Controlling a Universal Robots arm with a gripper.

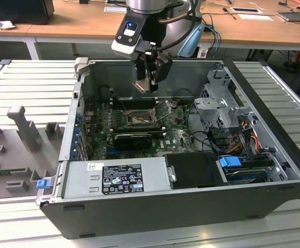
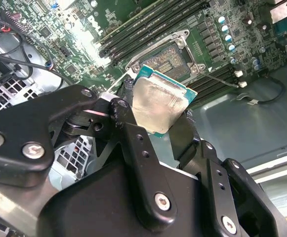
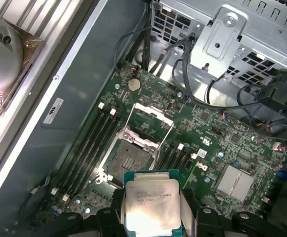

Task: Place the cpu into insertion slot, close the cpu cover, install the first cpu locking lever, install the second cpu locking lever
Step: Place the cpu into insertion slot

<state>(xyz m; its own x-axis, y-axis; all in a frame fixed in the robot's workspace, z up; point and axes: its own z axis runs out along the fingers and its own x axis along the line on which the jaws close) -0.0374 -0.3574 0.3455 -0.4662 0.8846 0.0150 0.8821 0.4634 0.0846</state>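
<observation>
Exterior view: one arm, one gripper (image 1: 148, 78), hanging over the open computer case (image 1: 191, 201) near its far wall. The two fingers are clamped on one cpu (image 1: 141, 86), held in the air, well apart from the motherboard (image 1: 176, 135). One insertion slot (image 1: 138, 120) lies below it, toward the board's far edge. Second wrist view: I count two black fingers (image 2: 126, 123) pinching the cpu (image 2: 158, 103) by opposite edges, silvery face toward the camera, green rim showing. The slot (image 2: 172, 55) sits past it, uncovered, with a bank of long black memory slots (image 2: 153, 24) on one side. First wrist view: the cpu (image 3: 150, 205) hangs just short of the slot (image 3: 128, 160). One cpu cover (image 3: 153, 121) stands swung open at the slot's opposite edge; contact field bare.
</observation>
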